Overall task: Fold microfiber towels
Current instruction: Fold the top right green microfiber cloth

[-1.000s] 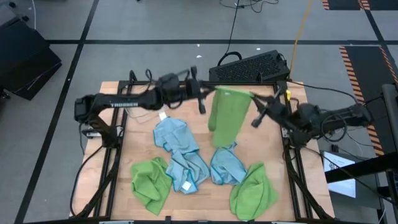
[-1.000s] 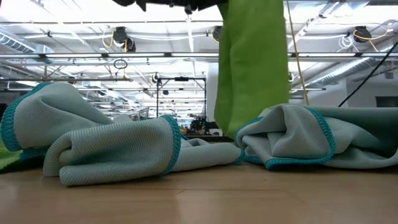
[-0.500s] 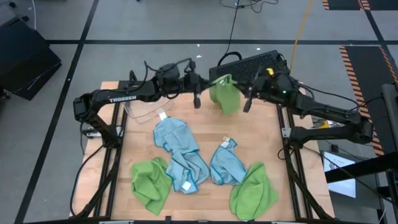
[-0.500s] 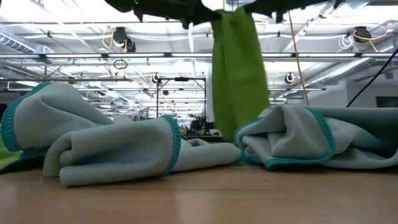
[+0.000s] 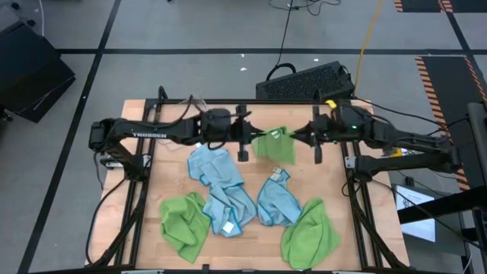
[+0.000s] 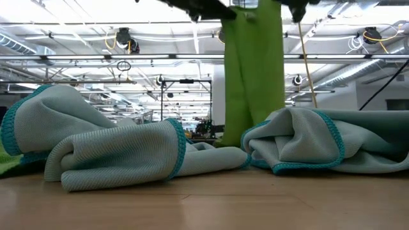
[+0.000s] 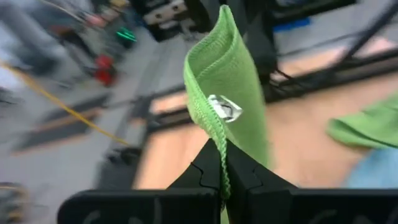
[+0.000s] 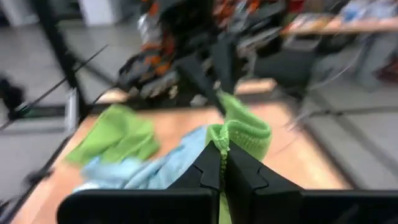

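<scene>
A lime green microfiber towel (image 5: 274,144) hangs between my two grippers over the far middle of the table. My left gripper (image 5: 253,142) is shut on its left top corner and my right gripper (image 5: 299,139) on its right top corner. In the low view the towel (image 6: 252,70) hangs straight down, and its lower end is hidden behind the light blue towels (image 6: 115,153). Three light blue towels (image 5: 211,164) (image 5: 228,204) (image 5: 275,202) and two green ones (image 5: 185,221) (image 5: 310,232) lie crumpled on the near half of the table. My left gripper pinches the green towel's stitched edge (image 7: 220,163) between its two fingers, just below the white tag (image 7: 225,109). The fingers lie about level, coming from the table's left. The cloth stands up past the fingertips in a fold. My right gripper pinches the towel's stitched edge (image 8: 222,149) at a bunched corner between its two fingers. They come in about level from the table's right. The towel hangs below both grippers; whether its lower end touches the table I cannot tell.
A black keyboard-like box (image 5: 308,80) sits beyond the table's far edge. The black frame rails (image 5: 141,190) run along both sides of the table. Bare wood (image 5: 327,183) shows to the right below my right arm.
Both grippers first swung toward the far edge with the green towel, then came back toward the near edge and a little down. Both wrists have tipped toward level, the right one rolling as well. The towel stays hanging between them and looks narrower from above.
</scene>
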